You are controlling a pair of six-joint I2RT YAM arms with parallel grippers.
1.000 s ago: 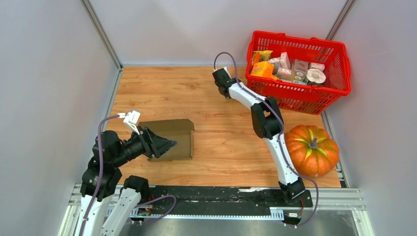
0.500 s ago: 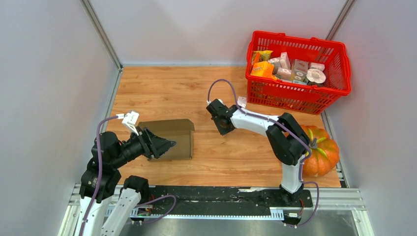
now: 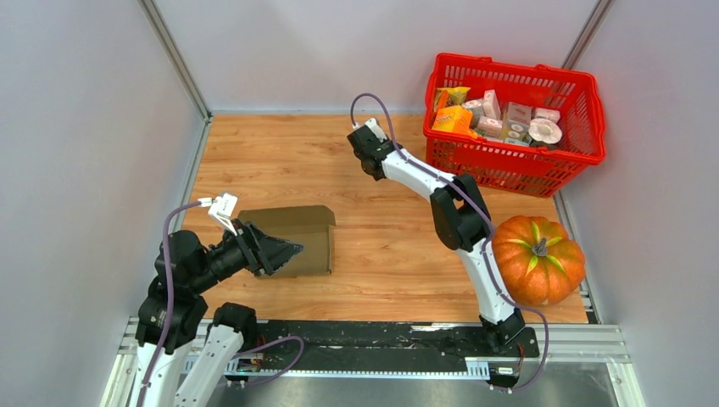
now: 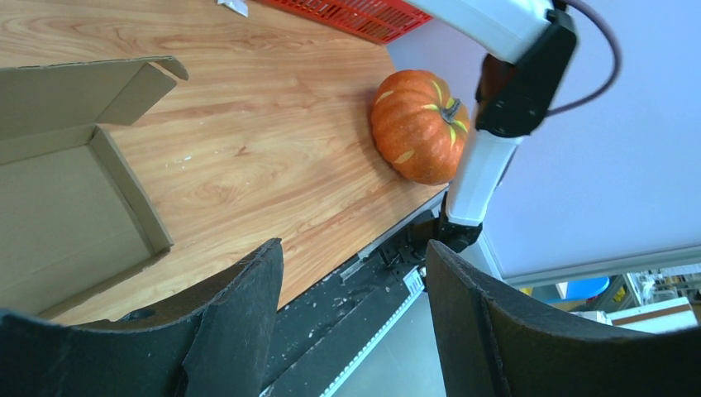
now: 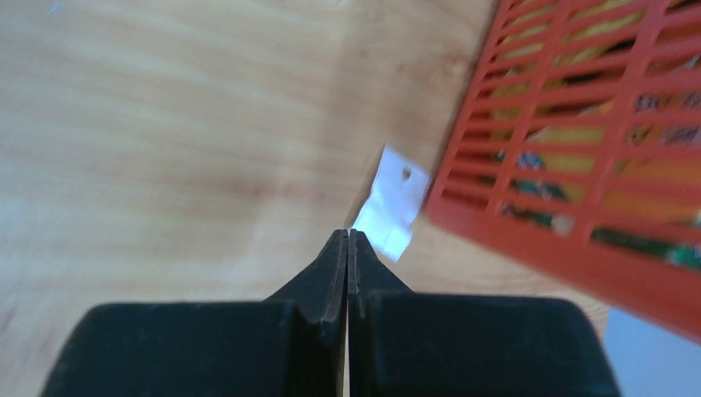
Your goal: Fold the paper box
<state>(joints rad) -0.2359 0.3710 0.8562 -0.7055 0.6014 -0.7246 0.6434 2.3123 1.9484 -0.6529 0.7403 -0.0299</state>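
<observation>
Brown cardboard paper box (image 3: 298, 233), a half-formed tray, lies on the wooden desk (image 3: 381, 246) just below the left jaws, which are spread wide and empty, likely poised for a flap. Right jaws pressed together, empty, near the red plastic basket (image 3: 500, 170).

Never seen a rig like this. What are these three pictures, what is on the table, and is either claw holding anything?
Two robot arms are bolted at the near edge of a wooden table. One picture looks down from above; the other two come from a camera on each wrist. On the table lie a brown paper box, a pumpkin and a red basket. The left gripper hangs open over the box, holding nothing. The right gripper is shut and empty, near the basket.
</observation>
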